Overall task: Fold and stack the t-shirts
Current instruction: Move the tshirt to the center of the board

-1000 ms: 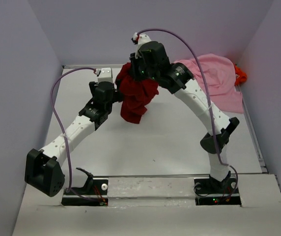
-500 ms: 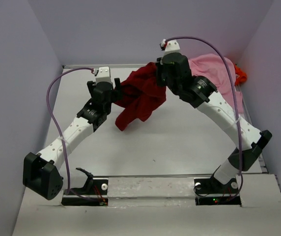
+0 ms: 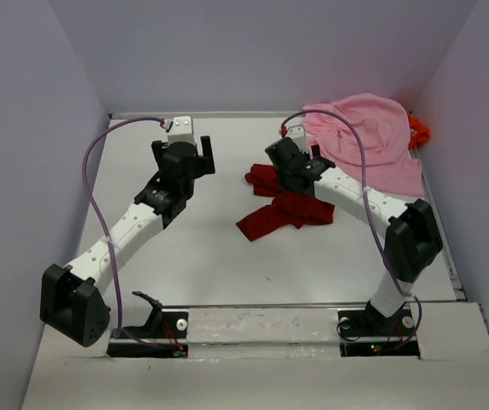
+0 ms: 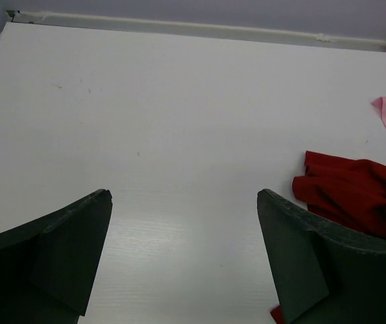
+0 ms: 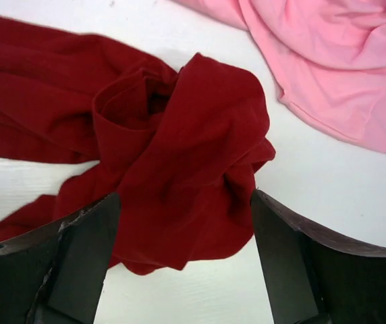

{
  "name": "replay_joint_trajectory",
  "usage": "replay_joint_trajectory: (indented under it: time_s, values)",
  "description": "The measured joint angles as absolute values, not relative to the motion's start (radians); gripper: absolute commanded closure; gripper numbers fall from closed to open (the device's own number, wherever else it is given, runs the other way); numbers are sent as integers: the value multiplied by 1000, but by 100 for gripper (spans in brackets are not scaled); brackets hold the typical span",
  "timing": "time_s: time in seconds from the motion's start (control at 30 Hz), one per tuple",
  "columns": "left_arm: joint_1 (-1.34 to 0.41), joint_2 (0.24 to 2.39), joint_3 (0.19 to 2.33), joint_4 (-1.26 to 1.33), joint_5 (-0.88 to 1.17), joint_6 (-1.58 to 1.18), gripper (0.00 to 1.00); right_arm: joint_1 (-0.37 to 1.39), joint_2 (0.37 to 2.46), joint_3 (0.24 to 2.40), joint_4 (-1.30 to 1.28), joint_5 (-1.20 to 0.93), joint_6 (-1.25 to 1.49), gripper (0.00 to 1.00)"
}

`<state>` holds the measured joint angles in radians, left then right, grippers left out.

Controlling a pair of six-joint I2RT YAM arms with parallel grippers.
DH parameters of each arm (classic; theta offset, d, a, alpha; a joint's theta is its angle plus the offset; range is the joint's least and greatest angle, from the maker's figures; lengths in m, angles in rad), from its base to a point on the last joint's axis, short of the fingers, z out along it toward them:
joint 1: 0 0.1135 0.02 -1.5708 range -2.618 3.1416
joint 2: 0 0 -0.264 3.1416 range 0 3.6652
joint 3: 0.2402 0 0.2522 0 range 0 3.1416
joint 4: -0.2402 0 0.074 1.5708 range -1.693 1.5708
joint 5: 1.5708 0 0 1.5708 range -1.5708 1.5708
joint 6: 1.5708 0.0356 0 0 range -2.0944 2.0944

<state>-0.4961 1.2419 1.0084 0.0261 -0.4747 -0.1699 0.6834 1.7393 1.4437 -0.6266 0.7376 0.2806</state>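
Observation:
The dark red t-shirt (image 3: 283, 207) lies crumpled in a heap on the table's middle right. My right gripper (image 3: 276, 175) hovers low over its far end, open. In the right wrist view the red cloth (image 5: 166, 128) lies loose under and between the spread fingers of that gripper (image 5: 186, 197), which pinch nothing. My left gripper (image 3: 200, 162) stands open to the left of the heap, over bare table (image 4: 179, 121). Its wrist view shows only an edge of the red shirt (image 4: 355, 192). The light pink t-shirt (image 3: 373, 137) is spread at the back right. The orange t-shirt (image 3: 419, 130) peeks out behind it.
Grey walls close the table in on the left, back and right. A pale strip (image 4: 179, 27) runs along the back edge. A corner of the pink cloth (image 5: 328, 54) lies close to the red heap on the right.
The red shirt hung in the air between the two grippers; it now lies on the table. My right gripper has opened, dropped low and moved right and toward the front. The left arm has barely moved.

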Motion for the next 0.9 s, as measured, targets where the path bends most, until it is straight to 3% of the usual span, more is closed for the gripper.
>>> replay_joint_trajectory:
  time_s: [0.07, 0.33, 0.5, 0.7, 0.9]
  values:
    - [-498, 1243, 1008, 26, -473, -168, 1, 678, 1727, 1456, -621, 736, 280, 10]
    - [-505, 1285, 1008, 27, -435, -165, 1, 613, 1716, 1547, -602, 680, 266, 11]
    - [-516, 1409, 1032, 0, -373, -171, 1, 596, 1855, 1672, -593, 652, 246, 12]
    - [-640, 1539, 1158, -176, -263, -219, 1, 592, 1992, 1763, -594, 636, 212, 12]
    - [-733, 1470, 1134, -233, -181, -300, 1, 577, 2005, 1821, -589, 628, 198, 12]
